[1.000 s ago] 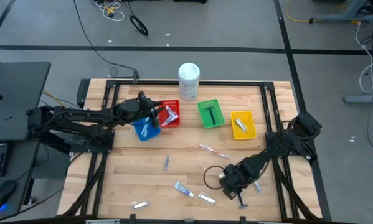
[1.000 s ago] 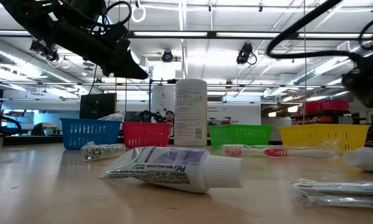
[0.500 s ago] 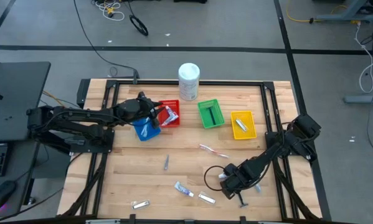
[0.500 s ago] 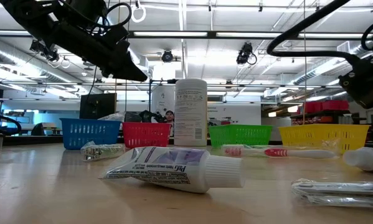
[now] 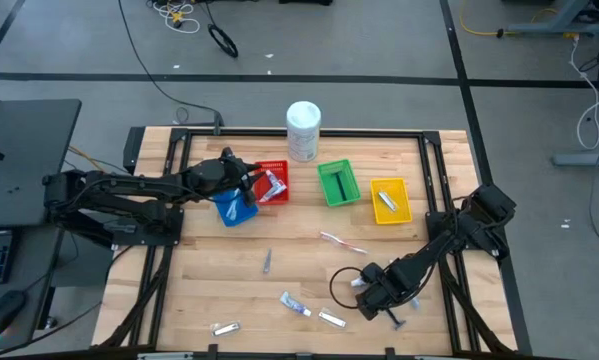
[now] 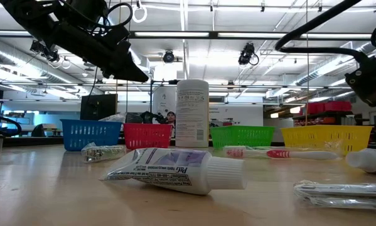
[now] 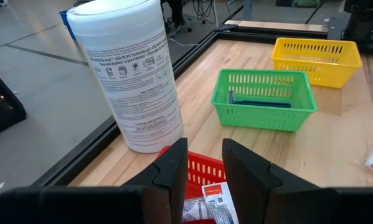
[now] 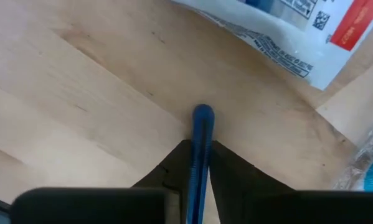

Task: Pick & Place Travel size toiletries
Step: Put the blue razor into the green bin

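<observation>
The right tool (image 5: pixel 377 297) sits low at the lower right of the high view, its fingers pinching a slim blue razor handle (image 8: pixel 202 146) between them. In the right wrist view that handle runs straight out along the tool's own line, its rounded tip pointing away from the fingers over bare counter (image 8: pixel 80 81), with a white toothpaste tube (image 8: pixel 298 31) lying just beyond. So the razor's long axis matches the tool's reach, and the right arm is plainly the nearer one.

The green basket (image 5: pixel 337 183) stands well apart, toward the upper middle of the frame.

The left tool (image 7: pixel 202 168) hangs over the red basket (image 5: pixel 271 182), fingers slightly parted around nothing.
</observation>
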You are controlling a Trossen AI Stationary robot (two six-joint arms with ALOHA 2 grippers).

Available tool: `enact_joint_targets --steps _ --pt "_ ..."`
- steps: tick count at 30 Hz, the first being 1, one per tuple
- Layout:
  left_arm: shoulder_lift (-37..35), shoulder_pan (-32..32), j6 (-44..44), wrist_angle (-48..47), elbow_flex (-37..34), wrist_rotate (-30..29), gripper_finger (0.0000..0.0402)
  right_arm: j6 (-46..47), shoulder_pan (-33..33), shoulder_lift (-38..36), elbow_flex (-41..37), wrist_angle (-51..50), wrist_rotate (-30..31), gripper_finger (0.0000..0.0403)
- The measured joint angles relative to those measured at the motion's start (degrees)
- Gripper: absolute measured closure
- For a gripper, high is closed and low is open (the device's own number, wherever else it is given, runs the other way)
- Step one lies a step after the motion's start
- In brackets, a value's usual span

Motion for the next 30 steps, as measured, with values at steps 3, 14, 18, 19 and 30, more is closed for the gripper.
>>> enact_joint_targets --steps 3,14,18,19,30 --pt "0.0 -0.01 0.0 0.02 0.0 -0.02 0.0292 0.01 -0.04 -0.07 -0.02 0.11 0.1 0.0351" --pt "0.0 -0.01 0.0 0.02 0.0 -0.02 0.0292 -3.32 -2.31 -5.3 0.04 1.75 5.24 0.0354" --pt "0.0 0.0 -0.01 0.07 0.01 -0.02 0.0292 -12.05 -3.77 -8.96 0.15 6.42 10.32 0.0355" --pt "0.0 -0.01 -0.01 0.07 0.01 -0.02 0.0292 -14.82 -4.44 -10.06 0.16 7.88 12.08 0.0355" --pt "0.01 0.0 -0.02 0.38 0.01 -0.04 0.0292 -48.29 -17.97 -15.17 0.33 8.4 46.91 0.0355"
